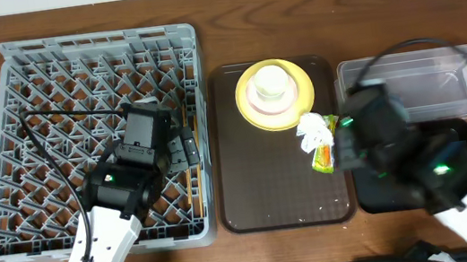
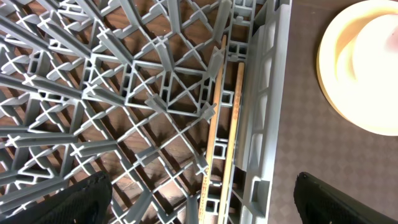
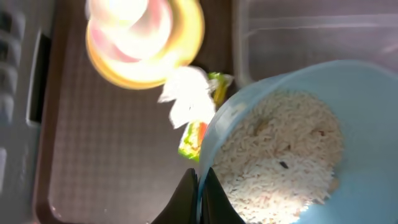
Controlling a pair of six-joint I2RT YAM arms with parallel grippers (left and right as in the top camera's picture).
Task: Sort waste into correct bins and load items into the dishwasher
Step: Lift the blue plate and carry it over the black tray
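Observation:
My right gripper (image 3: 200,186) is shut on the rim of the light blue bowl (image 3: 357,87), which holds whitish food scraps (image 3: 280,149). It hangs by the tray's right edge, over the black bin (image 1: 387,197); the arm hides the bowl in the overhead view. On the tray, a crumpled tissue (image 1: 311,128) and a snack wrapper (image 1: 324,153) lie next to the yellow plate (image 1: 300,104), which carries a pinkish bowl and a cream cup (image 1: 269,84). Two chopsticks (image 2: 235,112) lie in the dishwasher (image 1: 48,92) along its right wall. My left gripper (image 2: 202,205) stands open above them, holding nothing.
The brown tray (image 1: 268,190) sits between the dishwasher and the bins. The clear bin (image 1: 417,80) stands at the back right, behind the black one. My left arm reaches over the rack's front right part.

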